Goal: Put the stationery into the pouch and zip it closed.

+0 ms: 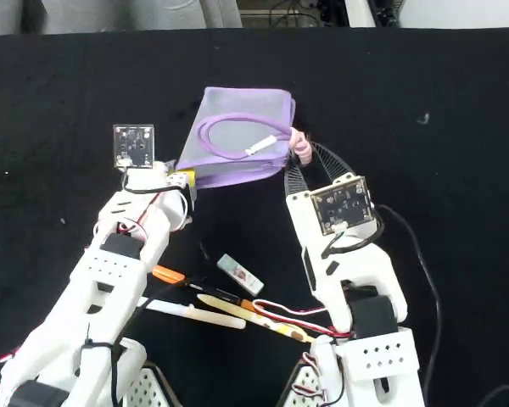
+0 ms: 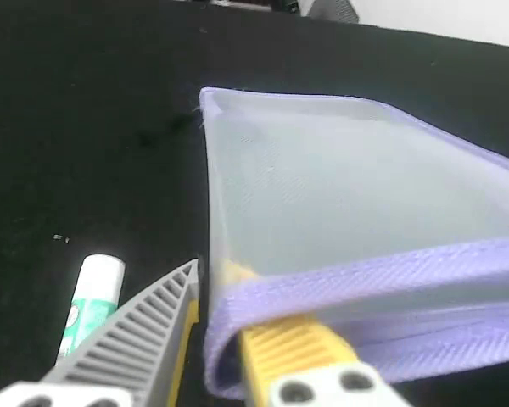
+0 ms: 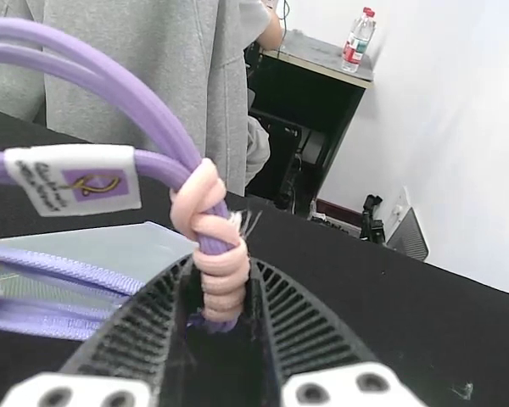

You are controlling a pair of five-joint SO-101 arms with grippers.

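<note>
Two grippers are seen on one pouch (image 1: 237, 127), which lies on the far middle of the black table (image 1: 458, 119). From the high view, the left gripper (image 1: 185, 180) is placed at the pouch's near corner and the right gripper (image 1: 295, 165) at its other near corner, where a pink knot (image 1: 301, 144) ends a purple cord (image 1: 205, 144) bearing a white tag (image 1: 256, 147). Only the left wrist view shows how the corner is being gripped: the woven purple hem lies, not yet pinched, between a yellow finger (image 2: 280, 348) and a grey ribbed finger (image 2: 136, 331), and the pouch wall is shown as pale, translucent mesh. A white tube (image 2: 92, 301) with a green label is also seen there, on the cloth just beside the grey finger. In the right wrist view the knot, smooth and coiled, is clamped between two black ribbed fingers (image 3: 297, 314), with the cord rising in a slack loop from it. Stationery is laid between the arms, well apart from the pouch: an orange pen (image 1: 167, 274), a cream pen (image 1: 199, 315), a patterned pen (image 1: 254, 314) and a small white block (image 1: 239, 273). Bare cloth is left beyond the pouch and to both sides.
</note>
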